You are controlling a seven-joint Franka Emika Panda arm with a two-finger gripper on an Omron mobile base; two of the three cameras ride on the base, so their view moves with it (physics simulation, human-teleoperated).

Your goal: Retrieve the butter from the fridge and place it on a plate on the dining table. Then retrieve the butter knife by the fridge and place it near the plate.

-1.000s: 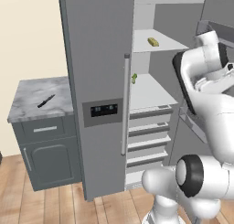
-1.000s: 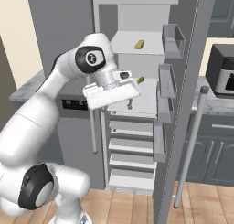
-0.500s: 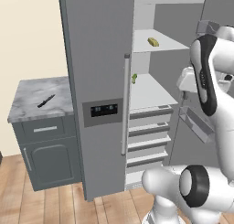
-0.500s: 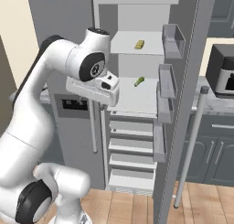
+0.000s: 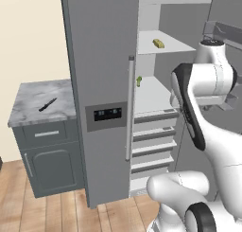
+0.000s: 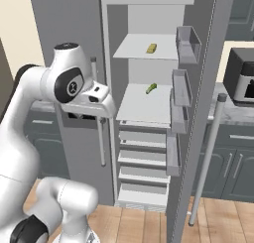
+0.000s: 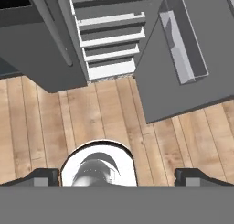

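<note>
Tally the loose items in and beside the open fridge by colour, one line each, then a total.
Yellow: 1, the butter on the upper shelf.
Green: 1, the small green item on the shelf below.
Black: 1, the butter knife on the small cabinet.
Total: 3.

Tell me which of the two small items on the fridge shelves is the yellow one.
The butter, on the upper shelf. The other small item is green and lies one shelf lower.
</note>
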